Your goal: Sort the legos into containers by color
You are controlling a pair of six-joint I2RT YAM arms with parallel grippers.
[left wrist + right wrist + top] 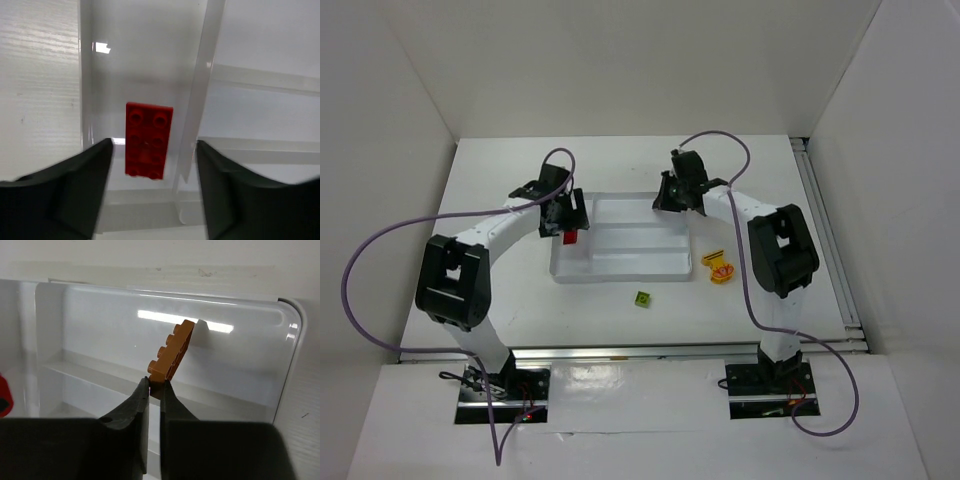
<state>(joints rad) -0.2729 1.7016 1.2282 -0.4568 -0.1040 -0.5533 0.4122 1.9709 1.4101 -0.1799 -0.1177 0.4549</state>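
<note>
The right gripper (155, 385) is pinching an orange-brown lego (172, 352) to drop into the tray (620, 272), while the left gripper (153, 150) is hanging open over the red lego (148, 140).

A shallow white rectangular plastic tray (630, 262), split by low walls into one tall section and long ones, is laid flat on the surface (620, 165). A flat red plastic brick (148, 140) is seen studs-up in the tall section. A small orange-brown brick (172, 352) is held tilted over the long sections, pinched at its lower end by the right claw (154, 385). A lime green brick (642, 298) is placed just in front of the tray; a yellow brick (713, 258) and an orange piece (722, 273) are found beside its right end.
</note>
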